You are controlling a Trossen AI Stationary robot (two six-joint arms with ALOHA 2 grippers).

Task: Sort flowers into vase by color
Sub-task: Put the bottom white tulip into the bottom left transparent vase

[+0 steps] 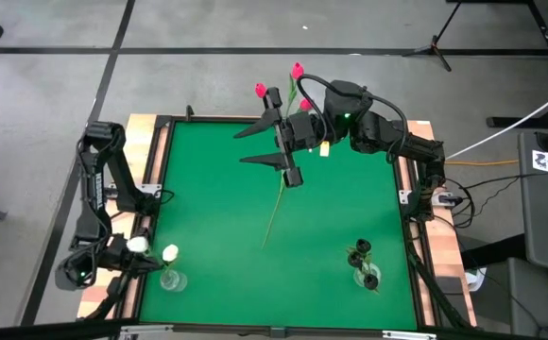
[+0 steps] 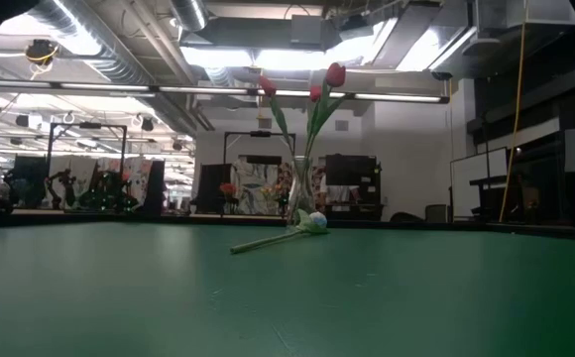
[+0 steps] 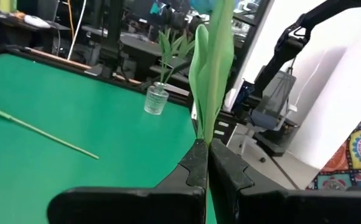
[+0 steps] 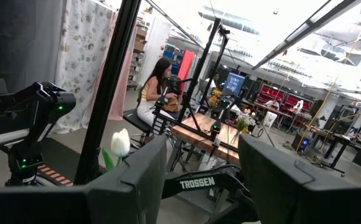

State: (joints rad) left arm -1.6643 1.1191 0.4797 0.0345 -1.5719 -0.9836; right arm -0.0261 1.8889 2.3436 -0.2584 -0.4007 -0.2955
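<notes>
The left gripper [image 3: 206, 163] sits over the near left corner of the green table [image 1: 217, 208], its fingers pressed together on the green stem and leaf of a white tulip [image 1: 139, 245]. In the left wrist view the flower head is cut off at the picture's edge. Just beside it, a second white tulip [image 1: 170, 252] stands in a small clear vase [image 1: 172, 280].

The right gripper [image 1: 276, 132] hovers over the far middle of the table with its fingers partly open and nothing between them. The arm partly covers another clear vase [image 2: 301, 198] holding three pink-red tulips [image 1: 298, 70]; from above only the blooms show past the arm, while the low view shows the vase clearly.

One tulip [image 1: 276, 202] lies flat on the table near the centre. Its thin stem shows, but the head is hidden under the right gripper in the high view; the low view shows a pale rounded head beside the vase.

Near the near right corner, black tulips [image 1: 363, 250] stand in a third vase [image 1: 367, 278]; how many is hard to make out.

The table has a wooden border and stands on a grey floor. Behind it lies a workshop with bright ceiling lights, and a seated person [image 4: 154, 87] appears far off.
</notes>
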